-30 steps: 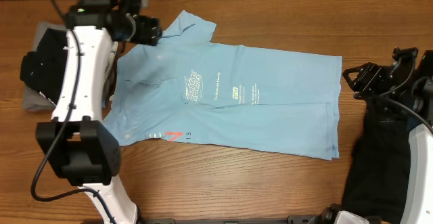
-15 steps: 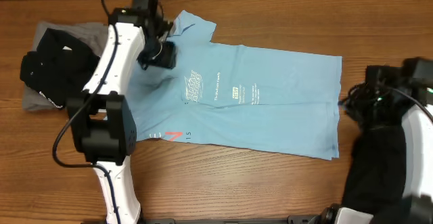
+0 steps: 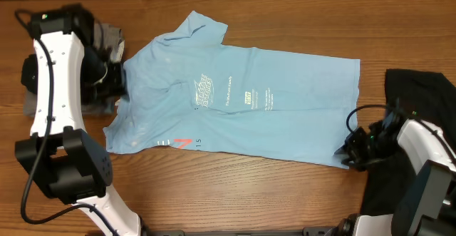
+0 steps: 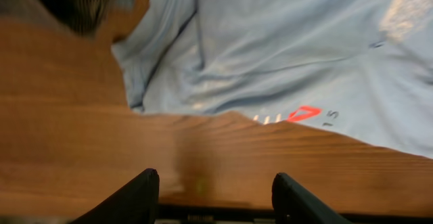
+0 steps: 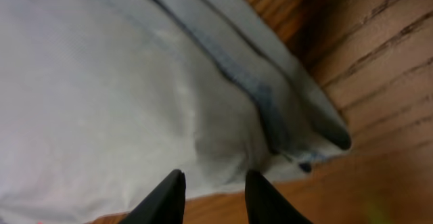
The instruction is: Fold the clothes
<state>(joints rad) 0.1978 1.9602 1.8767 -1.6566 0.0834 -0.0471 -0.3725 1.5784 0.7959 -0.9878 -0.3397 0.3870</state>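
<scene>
The light blue shirt is lying flat on the table, the left gripper hovering spread over bare wood beside it, the right gripper hanging parted above its hem corner.

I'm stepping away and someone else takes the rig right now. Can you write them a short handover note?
Left gripper: open, empty, over bare table just off the collar end of the light blue T-shirt.
Right gripper: open, low over the shirt's near hem corner, nothing pinched.
The blue shirt lies spread out, print up, mid-table. A black shirt lies at the right; a black and grey pile lies at the left.
Done: shirt laid out. Left: all folds, none visibly started.
</scene>
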